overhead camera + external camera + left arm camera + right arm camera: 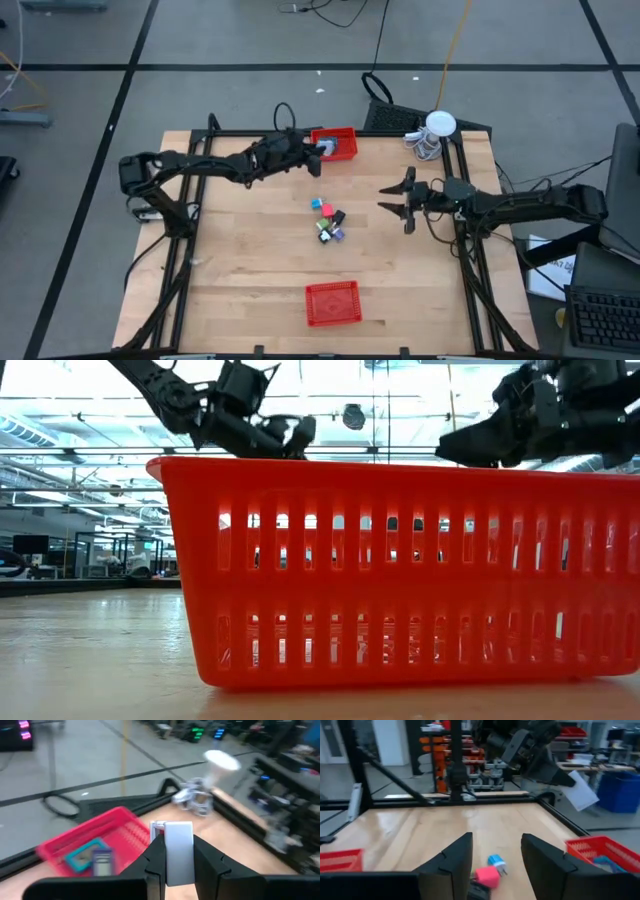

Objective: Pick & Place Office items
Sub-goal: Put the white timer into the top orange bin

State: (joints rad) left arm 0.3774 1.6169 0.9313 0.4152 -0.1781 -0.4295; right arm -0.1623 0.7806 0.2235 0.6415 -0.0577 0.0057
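Note:
My left gripper (322, 150) reaches from the table's left over the left part of the far red basket (340, 143) and is shut on a flat white item (178, 847). The basket (95, 845) holds a teal item (82, 856) and a blue one (102, 860). Several small office items (328, 220), pink, teal, blue and dark, lie on the table's middle. My right gripper (405, 200) hovers open to their right, pointing at them. Its wrist view shows the pink item (486, 876) and a blue one (496, 862) past the open fingers (455, 865). My left gripper pinches the white item's lower part (177, 870) between its two fingers. The fingers come nearly level from the table's left, tipped slightly down. The item (580, 790) sticks out past the fingertips, lifted clear above the basket.
A second red basket (332, 303) stands near the table's front edge and fills the low view (400, 570). A white round object with coiled cable (432, 132) sits at the far right corner. Bare wood lies to the left and right of the item cluster.

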